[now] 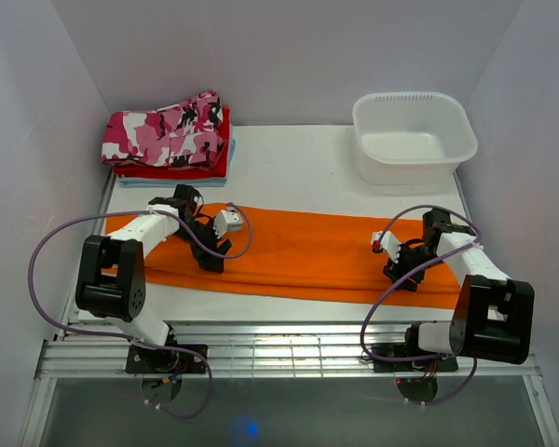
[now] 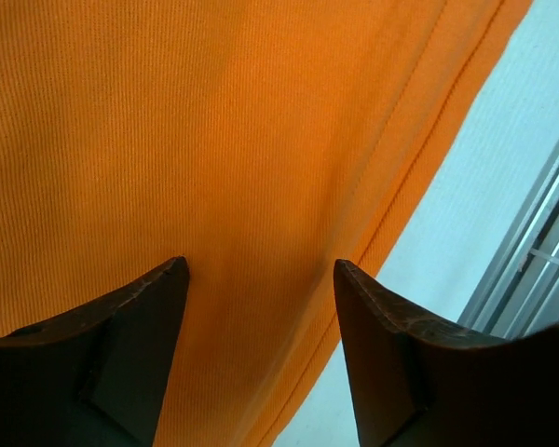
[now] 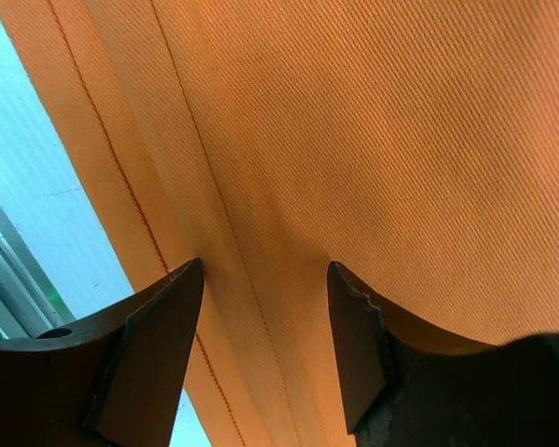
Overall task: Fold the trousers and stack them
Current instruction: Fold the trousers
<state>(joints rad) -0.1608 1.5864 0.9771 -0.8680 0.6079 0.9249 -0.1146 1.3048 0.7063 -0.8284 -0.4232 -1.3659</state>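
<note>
- Nearest me, the metal rail (image 1: pixel 279 349) runs along the near edge of the table (image 1: pixel 289 163), behind both my grippers. My two arm bases sit on it.
- Forward of that, my left gripper (image 1: pixel 212 263) is down on the trousers (image 1: pixel 298 251), near their left end and close to their near hem.
- Its fingers (image 2: pixel 130 326) stand spread with their tips at the cloth. Flat orange fabric fills the gap between them, and I see nothing bunched or pinched there.
- Just to the right of that gripper in its wrist view, the stitched hem runs on a slant, with bare white table past it.
- My right gripper (image 1: pixel 398 276) is down too, near the trousers' right end and also close to the near hem.
- Its fingers (image 3: pixel 140 345) are spread as well, tips at the cloth. Two stitched lines run down past the left one, and the fabric in the gap lies smooth, not gathered.
- The trousers lie flat as one long orange band across the table. They reach out past my left gripper on one side and past my right gripper on the other, and the two grippers are well apart.
- Far beyond my left gripper, in the back corner, a camouflage garment (image 1: pixel 168 130) sits folded on top of a red garment (image 1: pixel 172 170).
- Far beyond my right gripper stands a white tub (image 1: pixel 419 168), upright and clear of the trousers.
</note>
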